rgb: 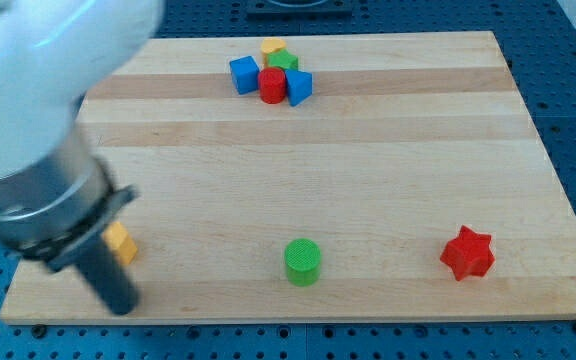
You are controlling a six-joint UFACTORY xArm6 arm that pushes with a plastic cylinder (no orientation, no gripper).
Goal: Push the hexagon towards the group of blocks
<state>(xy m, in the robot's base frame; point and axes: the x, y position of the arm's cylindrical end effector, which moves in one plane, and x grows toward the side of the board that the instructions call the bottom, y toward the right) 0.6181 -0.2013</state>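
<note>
The task's thing, a small yellow-orange block (121,242) whose hexagon outline cannot be confirmed because the rod covers much of it, lies near the lower left corner of the pale wooden counter (368,150). The dark rod stands just beside it, on its left and in front, with my tip (121,303) resting on the counter slightly below the block and close to the counter's bottom edge; whether rod and block touch cannot be told. This arm carries no fingers, so there is nothing spread or pressed together to report. The blurred white and grey body of the arm (38,110) fills the view's upper left.

The group of blocks sits well apart from the yellow-orange block, near the counter's top edge and a little left of centre. It comprises a blue cube (244,74) on the left, a red cylinder (272,86) in the middle, a second blue block (299,87) on the right, a green block (284,62) behind the red cylinder, and a yellow block (272,46) furthest back. These five are touching or just beside one another.

Along the bottom, a green cylinder (302,262) stands near the centre, and a red star-shaped block (466,252) lies toward the view's right. Each stands alone.
</note>
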